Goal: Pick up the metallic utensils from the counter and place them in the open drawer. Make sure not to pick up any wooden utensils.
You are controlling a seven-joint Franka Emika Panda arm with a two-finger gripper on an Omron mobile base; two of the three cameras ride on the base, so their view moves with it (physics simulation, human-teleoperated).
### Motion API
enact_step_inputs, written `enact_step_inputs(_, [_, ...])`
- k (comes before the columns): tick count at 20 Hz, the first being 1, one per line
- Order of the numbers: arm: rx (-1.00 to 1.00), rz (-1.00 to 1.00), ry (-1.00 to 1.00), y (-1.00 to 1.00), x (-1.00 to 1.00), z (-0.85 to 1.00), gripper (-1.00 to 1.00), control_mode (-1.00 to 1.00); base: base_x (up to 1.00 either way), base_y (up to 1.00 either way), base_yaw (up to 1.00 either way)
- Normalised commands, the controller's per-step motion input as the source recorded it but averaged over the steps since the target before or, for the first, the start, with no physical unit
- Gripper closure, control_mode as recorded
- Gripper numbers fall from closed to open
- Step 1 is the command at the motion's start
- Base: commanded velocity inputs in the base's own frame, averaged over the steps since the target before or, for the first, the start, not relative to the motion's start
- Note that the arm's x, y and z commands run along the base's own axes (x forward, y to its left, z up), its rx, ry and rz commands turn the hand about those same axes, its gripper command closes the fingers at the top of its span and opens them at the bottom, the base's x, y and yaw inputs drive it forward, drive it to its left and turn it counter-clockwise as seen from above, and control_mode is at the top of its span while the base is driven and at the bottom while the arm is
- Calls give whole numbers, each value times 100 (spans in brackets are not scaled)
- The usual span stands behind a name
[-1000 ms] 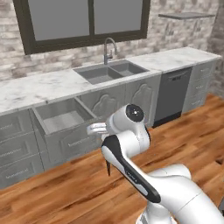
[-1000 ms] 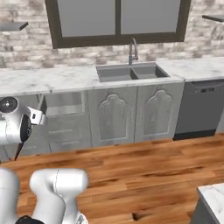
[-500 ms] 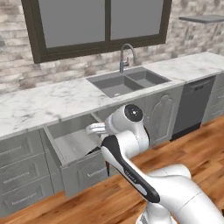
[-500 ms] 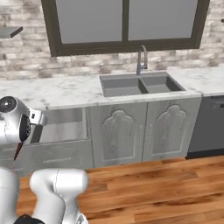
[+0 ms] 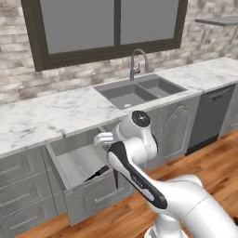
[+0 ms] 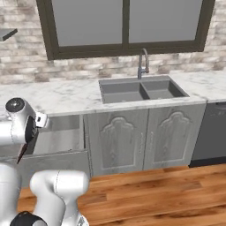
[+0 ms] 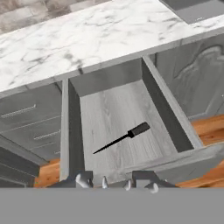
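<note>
Hand view puts the gripper [image 7: 114, 181] at the very bottom edge for you: its jaws stand narrow, and the pale silvery bits you can see are its own fingertips; read it as clamped on a black knife, though that utensil is out of sight. Just beyond the fingertips runs the top edge of the plain grey front of the open drawer [image 7: 159, 105], and the jaws sit over the middle of that front. Past it, straight ahead of the jaws, the pale grey floor of the drawer carries the other black knife [image 7: 124, 138], which lies flat on a slant, its thick handle end toward the right-hand wall and its thin blade tip pointing back toward the left fingertip; it touches neither side wall. Left of the jaws you have a stack of closed grey drawers [image 7: 26, 118], and to their right a panelled cabinet door [image 7: 197, 74] with wooden floor [image 7: 210, 129] below it. Farther ahead, beyond the drawer's back wall, the white marble sink counter [image 7: 87, 39] spans the width, and the grey sink [image 7: 197, 8] sits at the far right corner. From the left base view you can confirm the drawer is pulled well out, with the knife dark against its floor beside the arm's forearm.
</note>
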Motion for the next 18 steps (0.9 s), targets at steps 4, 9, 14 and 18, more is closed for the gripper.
enact_step_inputs(4, [11, -15, 44, -32, 63, -89, 100, -100, 0, 0, 0])
enact_step_inputs(9, [3, -26, 32, 13, 89, -49, 100, -100, 0, 0, 0])
enact_step_inputs(14, [0, -36, 25, 32, 90, -11, 100, -100, 0, 0, 0])
enact_step_inputs(18, [0, -34, 21, 50, 78, -17, 100, -100, 0, 0, 0])
